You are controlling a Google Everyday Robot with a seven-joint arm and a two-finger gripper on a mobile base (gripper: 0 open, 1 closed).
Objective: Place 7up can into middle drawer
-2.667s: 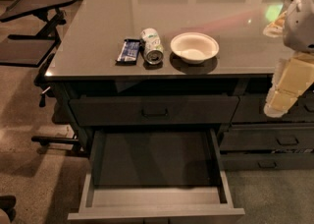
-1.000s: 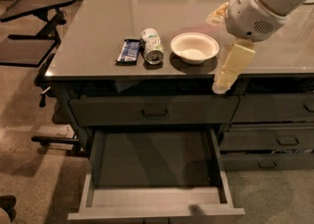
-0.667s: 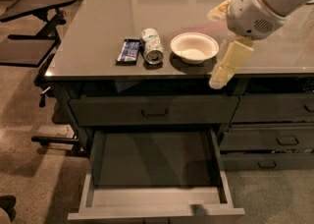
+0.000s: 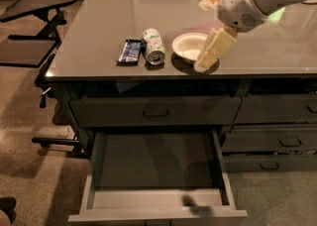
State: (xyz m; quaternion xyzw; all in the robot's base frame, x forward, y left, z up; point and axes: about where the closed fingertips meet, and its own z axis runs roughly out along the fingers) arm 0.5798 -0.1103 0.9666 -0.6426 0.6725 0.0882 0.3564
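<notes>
The 7up can point(image 4: 153, 46) lies on its side on the grey table top point(image 4: 99, 31), its shiny end facing the front edge. It lies between a dark-blue snack packet point(image 4: 130, 51) on its left and a white bowl point(image 4: 190, 46) on its right. The middle drawer point(image 4: 157, 212) is pulled out below the table front, its dark inside bare. My gripper point(image 4: 208, 57) hangs over the right rim of the bowl, well to the right of the can and above the table. It holds nothing.
A shut top drawer point(image 4: 156, 112) sits above the open one. Narrower shut drawers point(image 4: 277, 143) stand to the right. A black stand with a tilted top point(image 4: 42, 2) is on the carpet to the left.
My arm has swung in from the right edge to above the bowl and moved a little further left and down. The can, packet, bowl and drawer have not moved.
</notes>
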